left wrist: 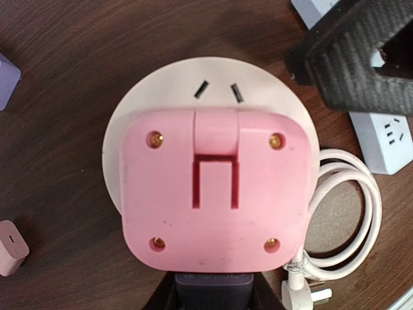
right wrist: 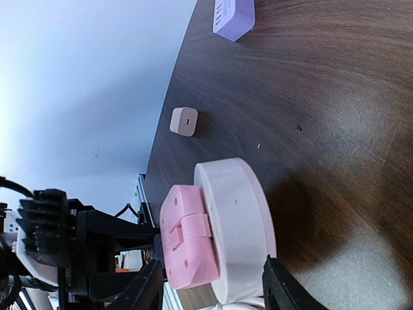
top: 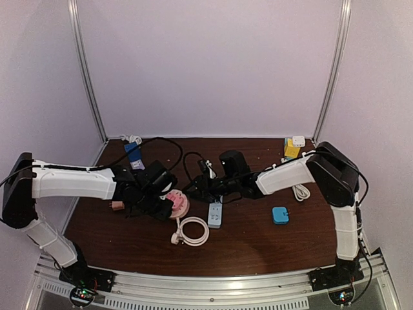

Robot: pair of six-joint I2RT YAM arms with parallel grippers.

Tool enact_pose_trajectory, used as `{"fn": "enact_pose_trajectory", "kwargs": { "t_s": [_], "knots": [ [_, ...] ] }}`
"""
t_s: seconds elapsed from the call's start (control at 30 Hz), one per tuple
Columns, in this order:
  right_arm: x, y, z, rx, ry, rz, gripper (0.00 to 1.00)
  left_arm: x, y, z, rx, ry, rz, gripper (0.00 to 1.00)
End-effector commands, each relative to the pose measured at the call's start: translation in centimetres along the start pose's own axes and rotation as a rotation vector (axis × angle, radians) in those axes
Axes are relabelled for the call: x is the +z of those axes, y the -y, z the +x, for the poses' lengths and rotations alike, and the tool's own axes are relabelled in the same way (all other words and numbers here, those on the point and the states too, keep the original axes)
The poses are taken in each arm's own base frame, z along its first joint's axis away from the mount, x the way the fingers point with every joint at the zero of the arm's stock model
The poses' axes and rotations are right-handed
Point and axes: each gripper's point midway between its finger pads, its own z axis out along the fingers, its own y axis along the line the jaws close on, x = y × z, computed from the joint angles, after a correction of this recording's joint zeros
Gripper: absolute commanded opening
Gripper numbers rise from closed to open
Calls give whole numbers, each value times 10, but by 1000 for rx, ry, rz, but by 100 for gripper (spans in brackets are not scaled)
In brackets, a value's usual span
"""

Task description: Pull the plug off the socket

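A pink square plug (left wrist: 213, 187) sits in a round white socket (left wrist: 161, 84) held up off the brown table. It also shows in the top view (top: 173, 199) and the right wrist view (right wrist: 187, 239), where the socket (right wrist: 242, 226) is tilted. My left gripper (top: 155, 194) is closed on a dark violet part (left wrist: 213, 290) at the plug's near edge. Its fingertips are hidden behind the plug. My right gripper (right wrist: 213, 287) is open. Its fingers (right wrist: 281, 287) straddle the socket and plug from the other side.
A white power strip (top: 215, 214) and a coiled white cable (top: 192, 231) lie just right of the socket. A blue box (top: 280, 215) is further right. A small pink charger (left wrist: 10, 248) and a violet charger (right wrist: 233, 18) lie to the left. Black cables run at the back.
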Motion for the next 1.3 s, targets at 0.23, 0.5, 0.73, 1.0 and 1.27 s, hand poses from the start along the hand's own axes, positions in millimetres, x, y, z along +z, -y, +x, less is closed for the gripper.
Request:
{"fn": "enact_pose_trajectory", "kwargs": {
  "t_s": [0.23, 0.5, 0.73, 1.0, 1.27],
  "knots": [
    [15, 5, -10, -33, -5, -18, 57, -26, 17, -41, 9, 179, 104, 8],
    [18, 7, -8, -22, -15, -31, 55, -28, 19, -43, 12, 189, 118, 7],
    [21, 8, -7, -8, -20, -49, 54, -35, 20, -47, 9, 223, 137, 7],
    [22, 4, -5, 12, -28, -87, 46, -33, 18, -44, 7, 219, 129, 6],
    [20, 7, -6, 13, -26, -78, 11, -32, 20, -41, 7, 205, 140, 6]
  ]
}}
